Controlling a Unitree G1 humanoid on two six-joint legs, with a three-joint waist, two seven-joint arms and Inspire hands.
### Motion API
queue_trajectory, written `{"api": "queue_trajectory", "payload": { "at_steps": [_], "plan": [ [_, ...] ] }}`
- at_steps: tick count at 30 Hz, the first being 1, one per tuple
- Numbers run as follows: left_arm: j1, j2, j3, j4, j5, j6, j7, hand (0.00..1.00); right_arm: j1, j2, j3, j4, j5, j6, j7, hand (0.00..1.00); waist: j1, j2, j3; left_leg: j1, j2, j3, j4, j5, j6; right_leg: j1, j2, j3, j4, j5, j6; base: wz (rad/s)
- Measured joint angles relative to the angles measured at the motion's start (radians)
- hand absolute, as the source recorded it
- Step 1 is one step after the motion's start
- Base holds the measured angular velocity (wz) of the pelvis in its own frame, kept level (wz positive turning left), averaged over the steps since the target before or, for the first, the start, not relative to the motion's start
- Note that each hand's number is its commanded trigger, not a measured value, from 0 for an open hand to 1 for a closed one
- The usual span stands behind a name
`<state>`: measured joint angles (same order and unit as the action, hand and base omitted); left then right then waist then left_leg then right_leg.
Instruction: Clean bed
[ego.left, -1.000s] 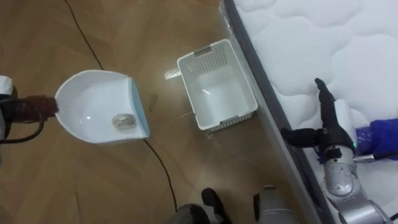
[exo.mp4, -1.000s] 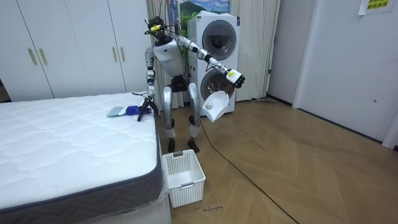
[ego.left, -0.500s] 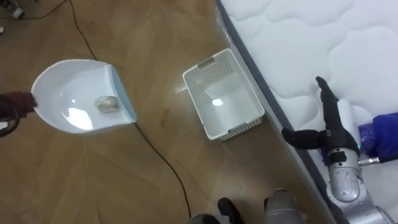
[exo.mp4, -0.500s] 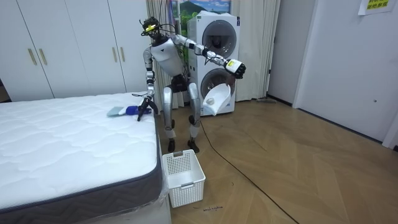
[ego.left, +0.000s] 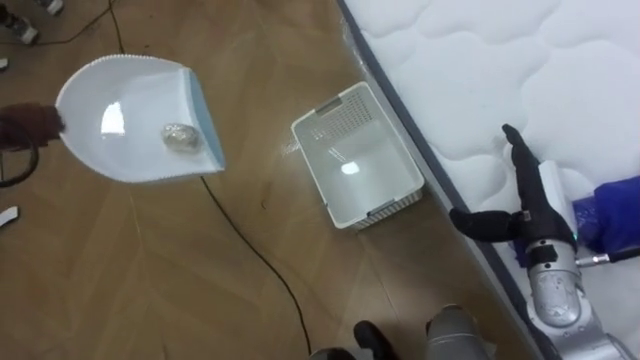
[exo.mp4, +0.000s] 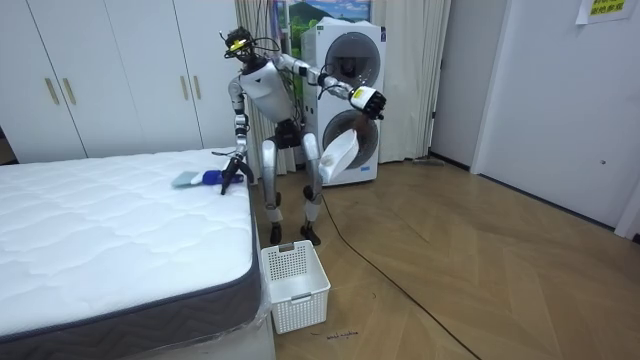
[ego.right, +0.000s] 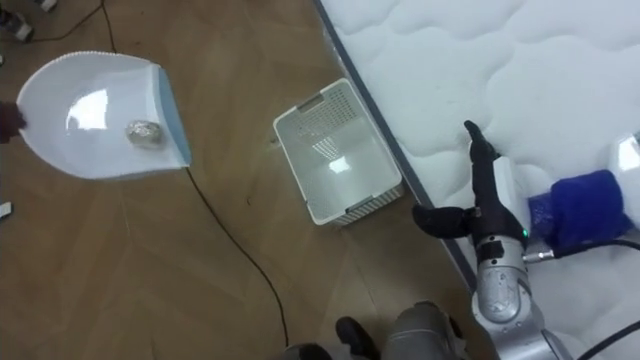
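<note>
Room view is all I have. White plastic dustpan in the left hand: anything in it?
Observer: Yes. The left eye view shows a small crumpled greyish wad lying in the white plastic dustpan, near its blue lip.
Operator: Basket got anything yet?
Observer: No. The white slotted plastic basket has a bare bottom.
Operator: Right hand?
Observer: The right hand is open, fingers straight, at the white quilted mattress edge.
</note>
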<state>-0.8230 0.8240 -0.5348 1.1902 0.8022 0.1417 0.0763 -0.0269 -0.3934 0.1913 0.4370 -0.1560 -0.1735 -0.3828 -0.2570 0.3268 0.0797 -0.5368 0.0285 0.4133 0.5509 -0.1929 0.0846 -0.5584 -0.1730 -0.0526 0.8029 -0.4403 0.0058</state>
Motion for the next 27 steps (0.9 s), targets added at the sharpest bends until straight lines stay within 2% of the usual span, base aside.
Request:
{"api": "queue_trajectory", "payload": {
  "at_steps": [5, 14, 19, 27],
  "plan": [
    [-0.011, 0.000, -0.023, -0.045, 0.099, 0.000, 0.001, 1.00, 0.000, 0.001, -0.004, -0.006, 0.011, -0.010, 0.043, 0.00, -0.013, 0.000, 0.0000, 0.016, 0.001, 0.024, 0.001, 0.000, 0.000, 0.002, 0.001, 0.024, 0.000, 0.000, 0.000, -0.13],
    [-0.027, -0.002, -0.059, -0.126, 0.248, 0.001, 0.003, 1.00, 0.000, 0.003, -0.007, -0.020, 0.032, -0.023, 0.073, 0.00, -0.024, 0.002, 0.0007, 0.036, 0.011, 0.065, -0.003, 0.000, 0.000, 0.006, 0.001, 0.037, 0.002, 0.000, 0.000, -0.06],
    [-0.024, -0.012, -0.060, -0.197, 0.262, 0.001, 0.003, 1.00, 0.000, 0.003, -0.012, -0.013, 0.032, -0.035, 0.084, 0.00, -0.028, 0.002, 0.0018, 0.043, 0.012, 0.078, -0.012, 0.000, 0.000, 0.006, 0.000, 0.046, 0.003, 0.000, 0.000, -0.01],
    [-0.012, -0.014, -0.095, -0.228, 0.261, 0.001, -0.020, 1.00, -0.005, 0.006, -0.012, -0.020, 0.032, -0.044, 0.109, 0.00, -0.043, -0.002, 0.0052, 0.039, 0.013, 0.097, -0.012, 0.000, 0.000, -0.008, -0.001, 0.049, 0.012, -0.001, -0.002, -0.01]
  ]
}}
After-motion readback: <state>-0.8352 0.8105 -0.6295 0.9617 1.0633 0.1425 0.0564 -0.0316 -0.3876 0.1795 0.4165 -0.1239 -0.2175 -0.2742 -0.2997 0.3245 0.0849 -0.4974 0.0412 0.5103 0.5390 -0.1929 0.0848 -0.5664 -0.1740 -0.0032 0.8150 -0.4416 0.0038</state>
